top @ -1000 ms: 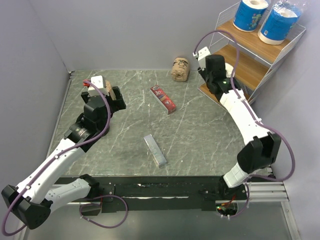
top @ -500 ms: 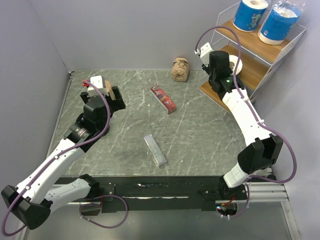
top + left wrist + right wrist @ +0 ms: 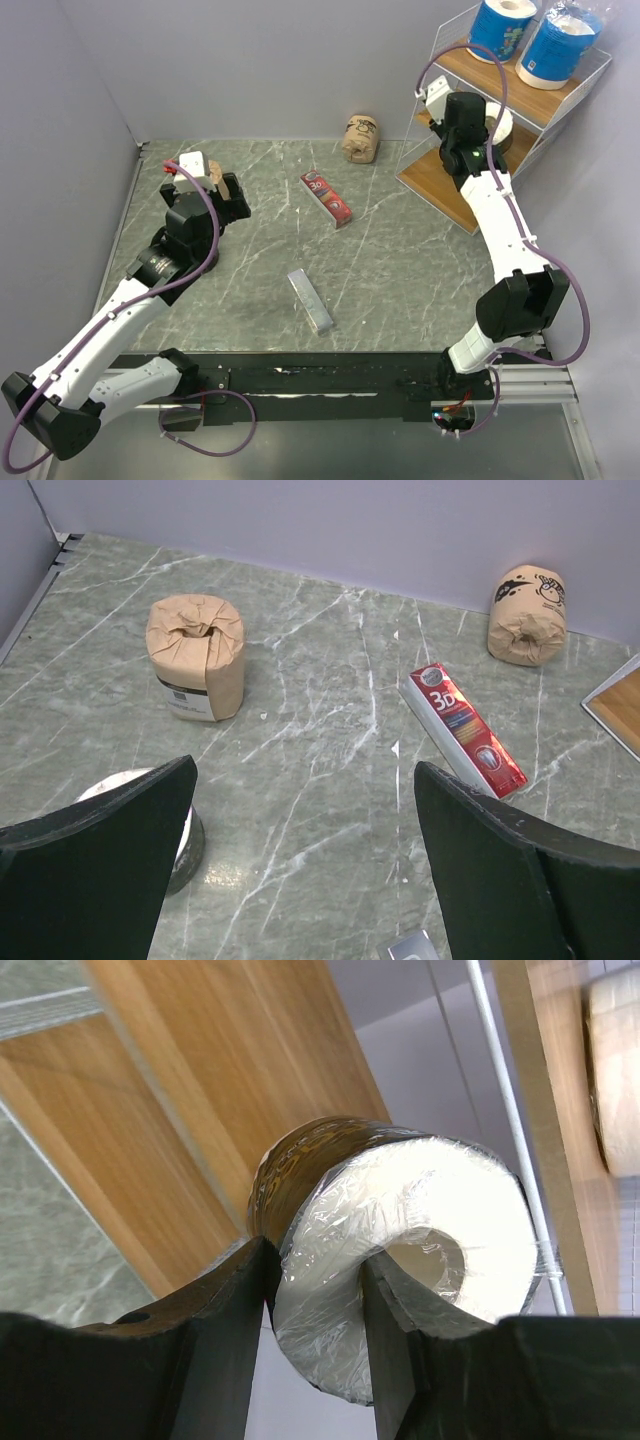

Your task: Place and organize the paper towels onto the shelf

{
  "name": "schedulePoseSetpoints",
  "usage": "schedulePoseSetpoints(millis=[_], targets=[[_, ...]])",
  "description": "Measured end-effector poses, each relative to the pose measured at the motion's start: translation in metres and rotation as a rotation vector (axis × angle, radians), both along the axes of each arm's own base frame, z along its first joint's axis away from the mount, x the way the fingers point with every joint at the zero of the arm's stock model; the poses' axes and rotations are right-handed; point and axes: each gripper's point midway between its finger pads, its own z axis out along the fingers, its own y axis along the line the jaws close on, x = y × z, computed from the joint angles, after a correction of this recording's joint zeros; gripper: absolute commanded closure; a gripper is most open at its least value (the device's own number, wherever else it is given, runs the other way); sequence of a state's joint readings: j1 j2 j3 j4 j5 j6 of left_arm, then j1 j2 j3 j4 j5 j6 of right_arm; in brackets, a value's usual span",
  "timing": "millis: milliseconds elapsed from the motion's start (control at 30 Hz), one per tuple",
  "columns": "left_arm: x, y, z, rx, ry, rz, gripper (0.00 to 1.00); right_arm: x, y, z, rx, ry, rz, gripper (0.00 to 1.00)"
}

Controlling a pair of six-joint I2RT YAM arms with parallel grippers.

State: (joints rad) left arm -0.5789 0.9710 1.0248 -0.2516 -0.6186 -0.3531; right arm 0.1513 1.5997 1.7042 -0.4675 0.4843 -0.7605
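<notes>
My right gripper [image 3: 486, 122] is shut on a black-wrapped paper towel roll [image 3: 501, 120] with a white end. It holds the roll in the air at the middle tier of the white wire shelf [image 3: 445, 188]. In the right wrist view one finger [image 3: 395, 1310] is inside the core of the black roll [image 3: 330, 1290] and the other is outside. Two blue rolls [image 3: 500, 28] stand on the top tier. My left gripper [image 3: 305, 770] is open and empty. One tan roll [image 3: 196, 657] stands ahead of it, another tan roll [image 3: 527, 615] lies by the back wall. A second black roll [image 3: 186, 848] is half hidden behind my left finger.
A flat red packet [image 3: 326, 197] lies mid-table and also shows in the left wrist view [image 3: 462, 728]. A grey bar [image 3: 311, 300] lies nearer the front. Grey walls close the back and left. A blurred pale shape [image 3: 612, 1070] shows past the shelf board.
My right gripper has carried the black roll up and to the right, from beside the bottom tier to the middle tier. The left arm has not moved.
</notes>
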Motion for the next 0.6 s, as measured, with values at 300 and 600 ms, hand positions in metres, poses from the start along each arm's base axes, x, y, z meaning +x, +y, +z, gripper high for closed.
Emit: schedulePoseSetpoints(millis=[300, 600], targets=[[0.0, 0.0, 0.0, 0.0, 0.0, 0.0, 0.04, 0.004, -0.018, 0.005, -0.04, -0.012, -0.03, 0.35], [0.0, 0.0, 0.0, -0.001, -0.001, 0.0, 0.04, 0.006, -0.021, 0.021, -0.076, -0.066, -0.057, 0.34]])
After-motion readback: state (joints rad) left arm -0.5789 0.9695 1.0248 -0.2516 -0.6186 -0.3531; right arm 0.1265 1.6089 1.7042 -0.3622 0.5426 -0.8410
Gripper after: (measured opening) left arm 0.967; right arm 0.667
